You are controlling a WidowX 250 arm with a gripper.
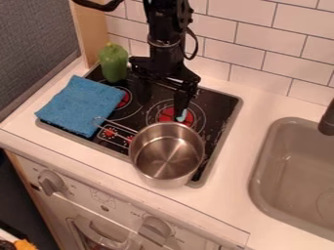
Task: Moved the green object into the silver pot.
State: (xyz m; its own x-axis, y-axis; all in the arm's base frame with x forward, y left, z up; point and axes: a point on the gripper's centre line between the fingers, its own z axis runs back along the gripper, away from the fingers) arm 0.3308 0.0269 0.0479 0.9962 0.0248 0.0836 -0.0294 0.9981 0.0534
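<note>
My black gripper [177, 108] hangs over the far right part of the black stovetop [219, 105], above a red burner disc [167, 115] and on the far side of the silver metal pot [167, 155]. It is spread open, though its dark parts merge with the black surface behind them. A small pale blue-green bit [181, 115] shows at its lower end, and I can't make out whether that belongs to me or is a separate thing.

The green pepper-shaped object [114, 63] stands upright at the stovetop's far left corner, outside the pot and to the left of my gripper. The pot sits at the near right of the stove, its wire handle [114, 132] pointing left; its body hides part of the burner markings.

A folded blue cloth [81, 105] lies over the left side of the stovetop and covers part of another red disc. The stove is set in a white counter [225, 205], with a grey sink [260, 166] to the right, cut off by the view's edge, as is a dark faucet [328, 118]. White tiles [248, 41] line the far wall, a dark grey panel [36, 39] rises at left, and white-grey knobs [51, 183] face the near side. Something orange [25, 245] is cut off at the near left corner.
</note>
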